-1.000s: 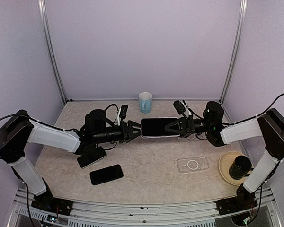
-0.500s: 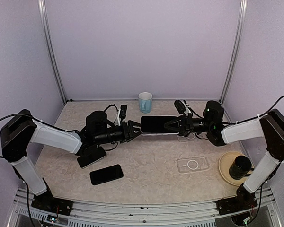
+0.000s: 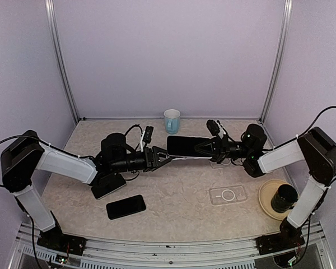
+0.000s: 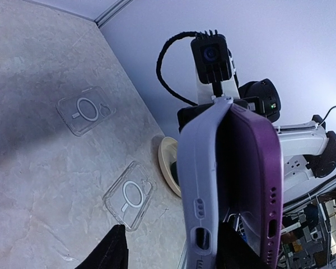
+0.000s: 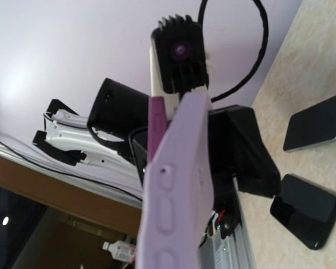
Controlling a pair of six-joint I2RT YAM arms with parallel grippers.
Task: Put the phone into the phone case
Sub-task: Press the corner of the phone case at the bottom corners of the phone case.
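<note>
A purple phone (image 3: 186, 145) sits in a lavender case (image 3: 185, 159), both held in the air above the table's middle. My right gripper (image 3: 201, 149) is shut on their right end. In the left wrist view the case (image 4: 204, 185) gapes away from the phone (image 4: 255, 179) at the near end. My left gripper (image 3: 159, 158) is open at that left end, one dark finger (image 4: 113, 251) to the case's left and the other between case and phone. The right wrist view shows the case's button edge (image 5: 176, 185) with the phone's rim (image 5: 155, 120) behind.
A clear case (image 3: 228, 195) lies at front right, another (image 3: 219, 163) under the right arm. A black phone (image 3: 126, 207) and a second phone (image 3: 108, 185) lie at front left. A mug (image 3: 172, 120) stands at the back. A plate (image 3: 267, 206) holds a black cup (image 3: 284, 197).
My left gripper has moved sideways slightly, still open around the left end. The case's left end now hangs apart from the phone. The right gripper has lifted the phone a little.
</note>
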